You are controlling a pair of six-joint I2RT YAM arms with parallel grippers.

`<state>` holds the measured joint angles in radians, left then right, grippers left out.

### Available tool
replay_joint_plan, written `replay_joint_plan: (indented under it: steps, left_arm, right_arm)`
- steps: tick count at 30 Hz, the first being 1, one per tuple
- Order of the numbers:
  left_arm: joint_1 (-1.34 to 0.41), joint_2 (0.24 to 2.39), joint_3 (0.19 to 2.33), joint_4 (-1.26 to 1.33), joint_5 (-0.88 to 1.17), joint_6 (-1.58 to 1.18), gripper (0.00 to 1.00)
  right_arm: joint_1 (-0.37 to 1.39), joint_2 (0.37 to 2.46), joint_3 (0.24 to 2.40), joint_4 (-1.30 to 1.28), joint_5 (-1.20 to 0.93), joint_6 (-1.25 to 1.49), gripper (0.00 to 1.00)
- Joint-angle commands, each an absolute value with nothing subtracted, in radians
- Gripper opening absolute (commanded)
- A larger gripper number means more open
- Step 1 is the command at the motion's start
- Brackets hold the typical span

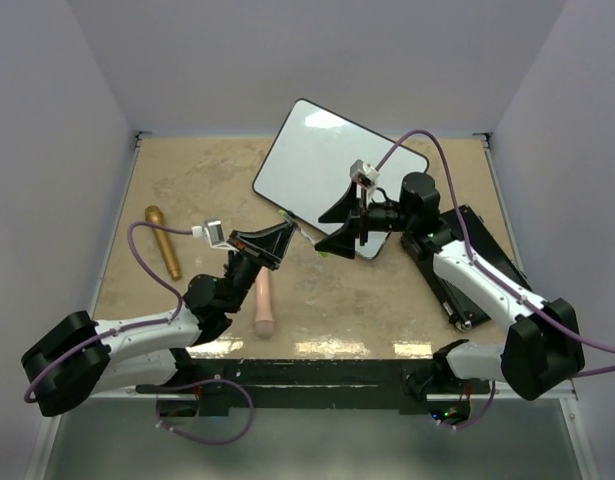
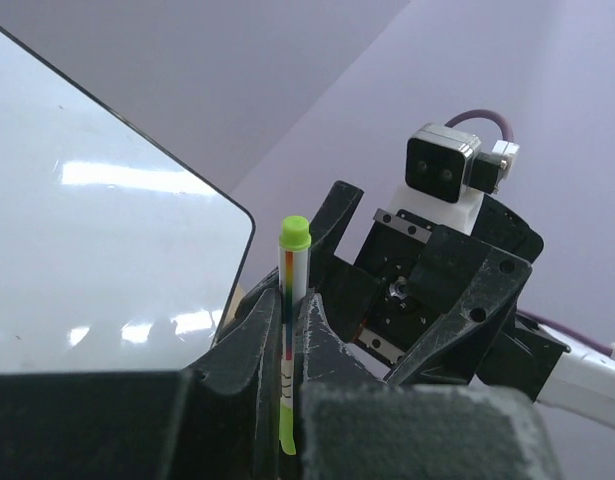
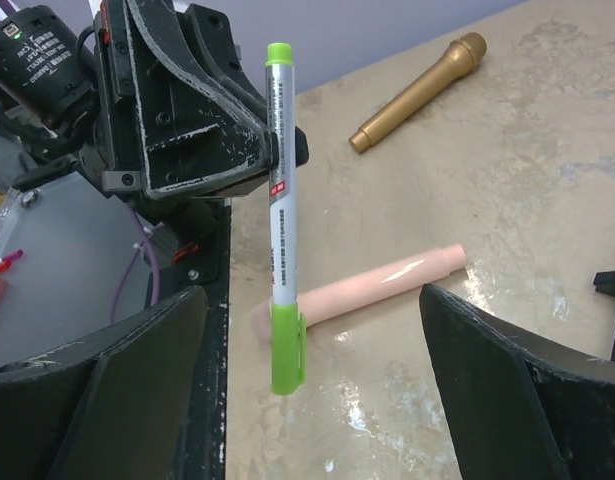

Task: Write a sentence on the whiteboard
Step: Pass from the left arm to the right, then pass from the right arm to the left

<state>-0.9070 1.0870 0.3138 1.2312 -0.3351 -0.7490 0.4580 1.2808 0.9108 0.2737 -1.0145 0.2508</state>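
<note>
Nearest, well short of the whiteboard, a pink cylinder is seen lying on the table. Farther on, just off the whiteboard's near left edge, a green-capped marker is clamped between the closed jaws of the left gripper. The right gripper is held over the whiteboard's near corner, its jaws spread wide and gripping nothing, with the marker seen between them. A gold microphone is laid well to the whiteboard's left. The whiteboard itself is set askew at the far middle of the table.

Pen print too small for me to read. Right gripper hides whiteboard's near corner; any writing unreadable.
</note>
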Motion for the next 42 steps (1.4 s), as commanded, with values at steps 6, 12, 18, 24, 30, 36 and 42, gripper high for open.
replay_joint_plan:
  steps: [6, 12, 18, 24, 30, 36, 42]
  left_arm:
    - [-0.925, 1.112, 0.298, 1.535, -0.477, -0.741, 0.00]
    - [-0.927, 1.135, 0.299, 1.565, -0.486, -0.770, 0.00]
    - [-0.930, 1.154, 0.299, 1.601, -0.497, -0.779, 0.00]
    - [-0.931, 1.149, 0.295, 1.614, -0.508, -0.776, 0.00]
    - [-0.933, 1.138, 0.279, 1.624, -0.523, -0.767, 0.00]
    - [-0.925, 1.077, 0.239, 1.629, -0.460, -0.720, 0.29]
    - [-0.749, 0.646, 0.211, 0.991, -0.061, -0.686, 0.99]
  right_arm:
    - [0.488, 1.293, 0.894, 0.321, -1.035, 0.272, 0.78]
    - [0.505, 1.321, 0.911, 0.304, -1.037, 0.255, 0.63]
    - [0.523, 1.353, 0.931, 0.256, -1.019, 0.221, 0.59]
    - [0.531, 1.373, 0.942, 0.229, -1.008, 0.196, 0.47]
    - [0.532, 1.373, 0.951, 0.207, -1.012, 0.172, 0.20]
    - [0.531, 1.364, 1.017, 0.028, -1.009, -0.042, 0.00]
    - [0.531, 1.381, 1.248, -0.571, -0.827, -0.609, 0.00]
